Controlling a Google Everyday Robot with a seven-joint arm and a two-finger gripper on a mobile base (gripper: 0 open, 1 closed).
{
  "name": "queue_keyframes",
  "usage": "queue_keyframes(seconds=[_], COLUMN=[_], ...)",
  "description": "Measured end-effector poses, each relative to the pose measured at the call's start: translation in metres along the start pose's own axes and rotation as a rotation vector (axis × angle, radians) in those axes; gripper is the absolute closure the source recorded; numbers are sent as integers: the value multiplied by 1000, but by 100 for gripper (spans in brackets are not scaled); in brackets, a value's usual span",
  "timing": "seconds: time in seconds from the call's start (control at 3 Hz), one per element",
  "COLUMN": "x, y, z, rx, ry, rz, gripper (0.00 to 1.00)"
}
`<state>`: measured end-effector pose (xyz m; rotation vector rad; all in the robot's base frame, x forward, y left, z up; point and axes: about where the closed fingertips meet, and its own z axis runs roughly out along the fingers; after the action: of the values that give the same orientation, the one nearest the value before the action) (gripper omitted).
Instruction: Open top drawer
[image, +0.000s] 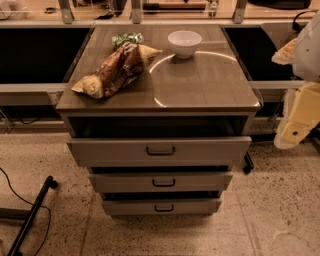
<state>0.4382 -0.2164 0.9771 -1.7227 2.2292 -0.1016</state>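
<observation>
The top drawer (160, 151) is the widest pale grey front of the cabinet, with a dark loop handle (160, 150) at its middle. It stands pulled out a little from the cabinet, with a dark gap showing above its front edge under the countertop. My gripper (294, 131), pale yellow and white, hangs at the right edge of the view, to the right of the cabinet and well away from the handle. It holds nothing that I can see.
Two shorter grey drawers (163, 182) (163, 207) sit below. On the countertop (200, 85) lie a brown chip bag (117, 70), a green packet (127, 38) and a white bowl (184, 43). A black pole and cable (30, 215) lie on the floor at the left.
</observation>
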Motion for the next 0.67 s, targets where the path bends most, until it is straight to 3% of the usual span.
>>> queue_keyframes(seconds=[0.33,0.67], x=[0,-6], y=[0,7], z=[0,23], rx=[0,-29], ry=[0,-34], rz=[0,-25], gripper=[0,0])
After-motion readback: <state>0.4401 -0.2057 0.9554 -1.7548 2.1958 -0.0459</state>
